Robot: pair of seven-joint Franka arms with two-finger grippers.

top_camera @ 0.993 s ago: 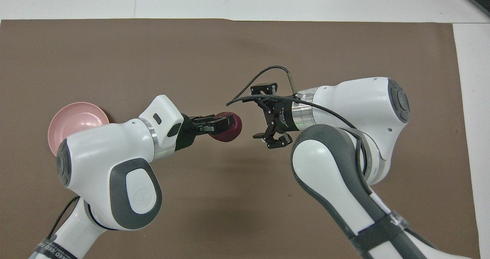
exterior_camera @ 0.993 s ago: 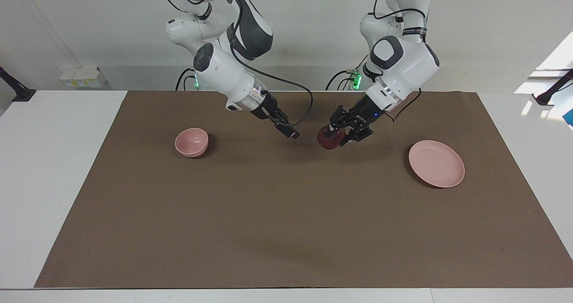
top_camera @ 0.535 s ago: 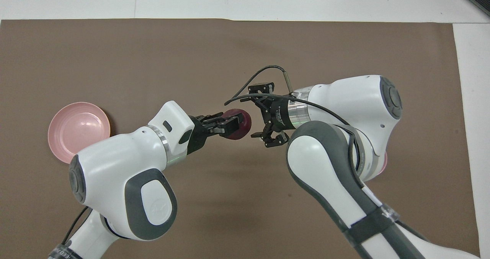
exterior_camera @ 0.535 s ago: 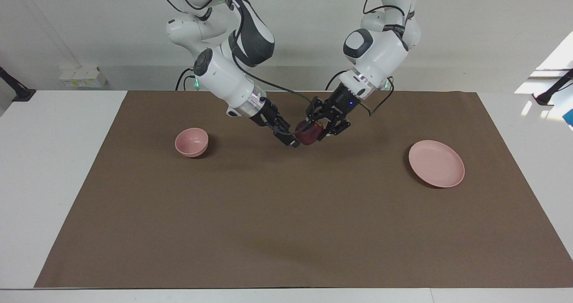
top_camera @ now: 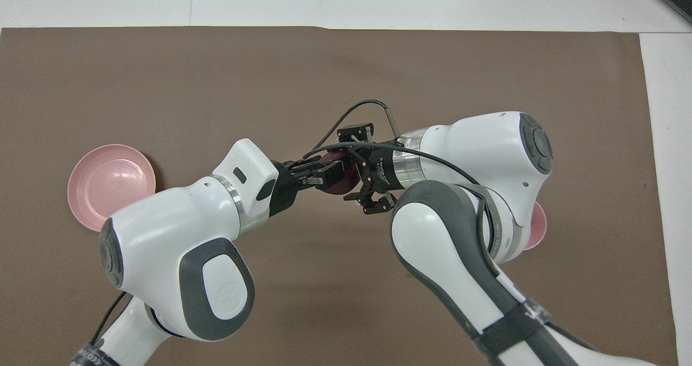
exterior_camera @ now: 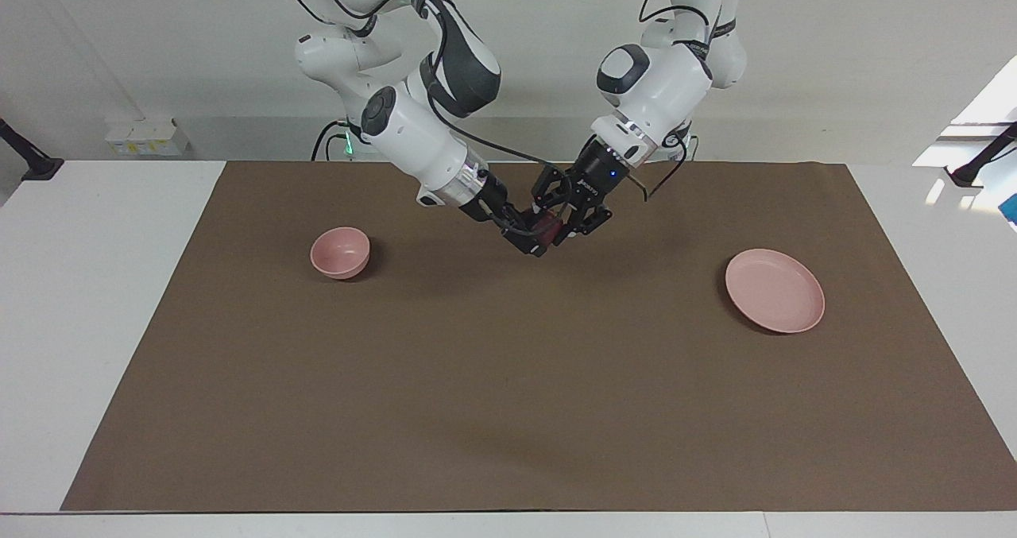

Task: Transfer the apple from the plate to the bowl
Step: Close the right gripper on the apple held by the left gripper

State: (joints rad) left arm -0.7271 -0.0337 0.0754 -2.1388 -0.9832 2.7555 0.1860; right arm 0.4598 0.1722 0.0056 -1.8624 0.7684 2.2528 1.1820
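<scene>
The apple [exterior_camera: 547, 228] hangs in the air over the middle of the brown mat [exterior_camera: 508, 411], between the two grippers, which meet tip to tip there. The left gripper [exterior_camera: 556, 226] grips the apple with its fingers clenched on it; in the overhead view the dark red fruit [top_camera: 341, 178] shows just past its black fingers [top_camera: 323, 172]. The right gripper [exterior_camera: 531, 240] has its fingers spread on either side of the apple, but whether they press on it I cannot tell. The plate [exterior_camera: 775, 290] lies bare toward the left arm's end of the table, well apart from the apple. The bowl [exterior_camera: 340, 252] stands toward the right arm's end, also well apart, with nothing in it. Small white lettering runs around the right gripper's black collar [top_camera: 381, 170], too small to read.
</scene>
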